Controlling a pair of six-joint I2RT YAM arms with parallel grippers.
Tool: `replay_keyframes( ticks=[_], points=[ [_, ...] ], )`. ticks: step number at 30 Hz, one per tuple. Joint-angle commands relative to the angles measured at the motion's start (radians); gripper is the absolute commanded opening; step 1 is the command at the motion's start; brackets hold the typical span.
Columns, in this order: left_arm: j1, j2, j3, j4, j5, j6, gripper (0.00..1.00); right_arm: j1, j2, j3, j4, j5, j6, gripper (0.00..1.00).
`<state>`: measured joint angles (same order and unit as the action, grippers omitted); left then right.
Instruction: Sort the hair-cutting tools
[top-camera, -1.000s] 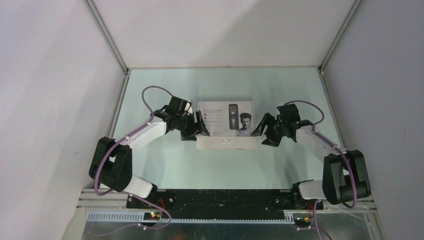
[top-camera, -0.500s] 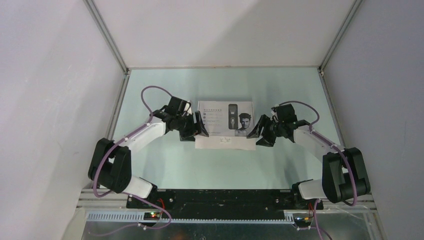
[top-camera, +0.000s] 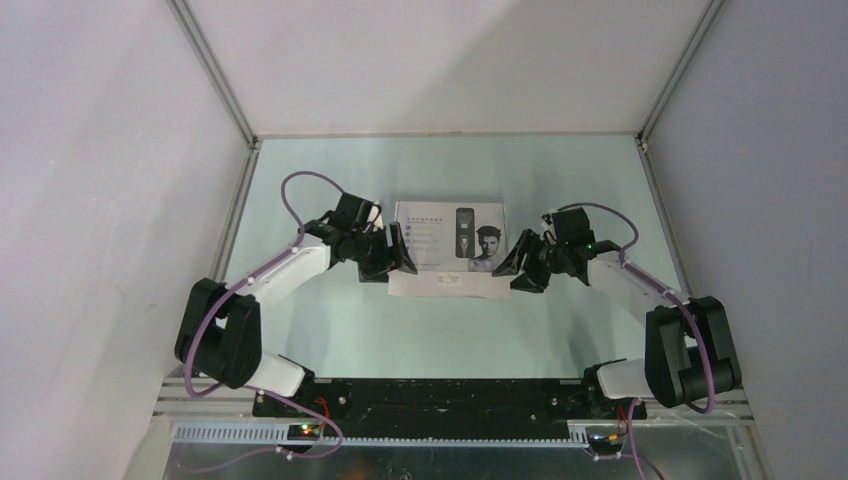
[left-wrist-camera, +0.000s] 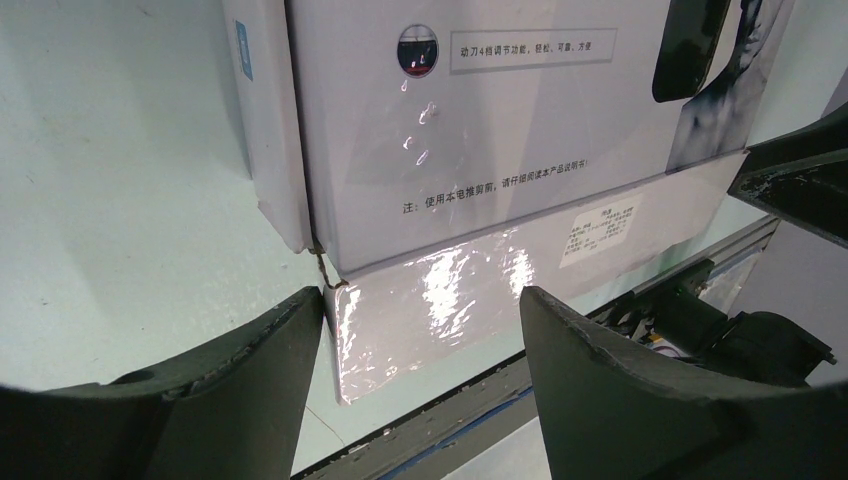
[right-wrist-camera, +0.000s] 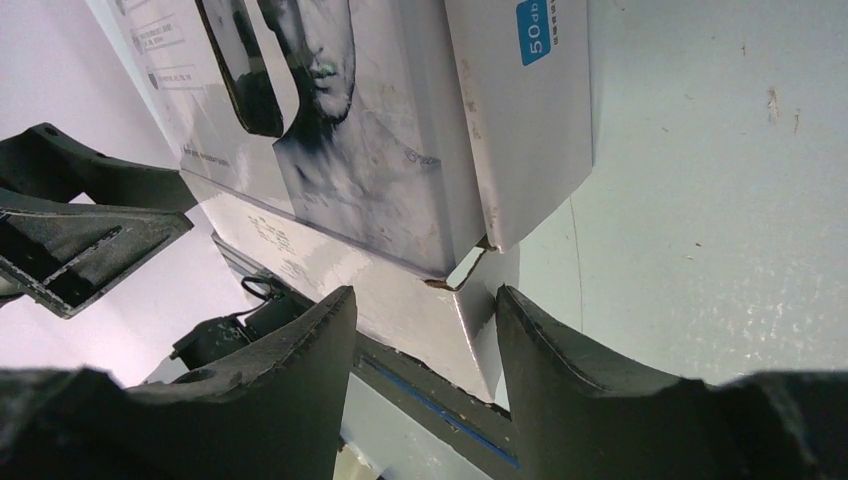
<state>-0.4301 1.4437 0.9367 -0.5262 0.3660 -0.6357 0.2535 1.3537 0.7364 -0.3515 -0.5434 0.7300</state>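
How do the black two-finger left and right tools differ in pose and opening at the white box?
The left tool has wider jaws than the right tool. The left tool sits at the near-left corner of the white printed cardboard box, beside the text. The right tool sits at its near-right corner, beside the printed face. Both straddle the near flap, jaws apart.

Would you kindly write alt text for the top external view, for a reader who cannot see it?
A white box printed with a man's face lies on the table. The left gripper and right gripper, both open, sit at its near corners.
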Motion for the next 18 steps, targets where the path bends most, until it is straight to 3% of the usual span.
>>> replay_keyframes(
  ticks=[1,9,18],
  points=[
    [-0.011,-0.038,-0.006,0.003,0.011,0.014,0.76,-0.005,-0.042,0.009,0.035,-0.003,0.012,0.58],
    [-0.01,-0.042,-0.008,-0.011,-0.029,0.03,0.77,-0.01,-0.076,0.008,-0.026,0.108,-0.03,0.61],
    [-0.012,-0.039,-0.033,0.012,-0.036,0.023,0.77,-0.005,-0.051,0.008,-0.021,0.108,-0.052,0.6]
  ],
)
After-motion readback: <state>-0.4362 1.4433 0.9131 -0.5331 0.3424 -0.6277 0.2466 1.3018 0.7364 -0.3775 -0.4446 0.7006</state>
